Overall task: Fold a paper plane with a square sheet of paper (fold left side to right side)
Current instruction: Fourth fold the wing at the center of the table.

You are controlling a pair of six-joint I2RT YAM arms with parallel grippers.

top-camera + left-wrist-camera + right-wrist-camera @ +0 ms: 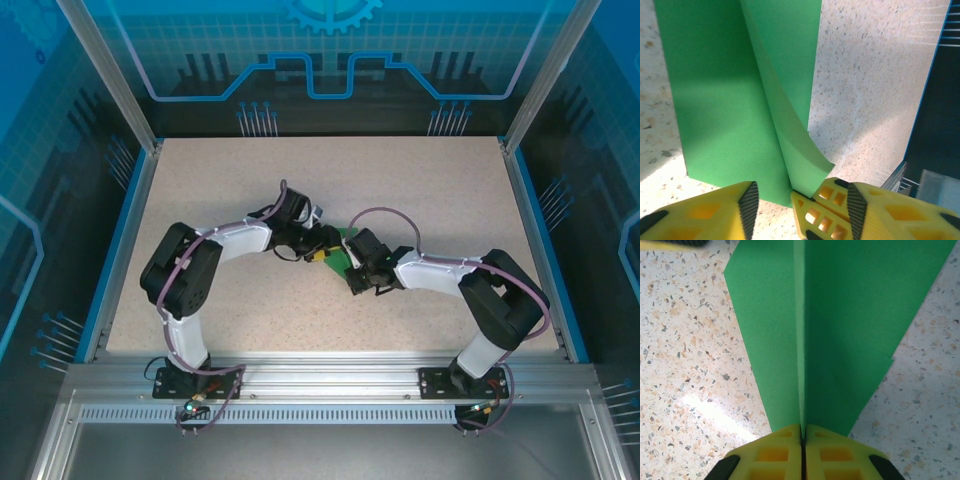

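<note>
The green sheet of paper lies mid-table, folded into a narrow tapering paper plane shape with a raised centre flap. In the right wrist view the paper narrows toward my right gripper, which is shut on the upright centre flap. In the left wrist view the paper lies flat with its flap curling up. My left gripper stands open at the paper's edge, nothing between its fingers. From above, the left gripper and right gripper meet at the paper.
The speckled table has free room all round the paper. A blue border runs along its sides, seen close in the left wrist view as a blue edge. An aluminium rail crosses the near edge.
</note>
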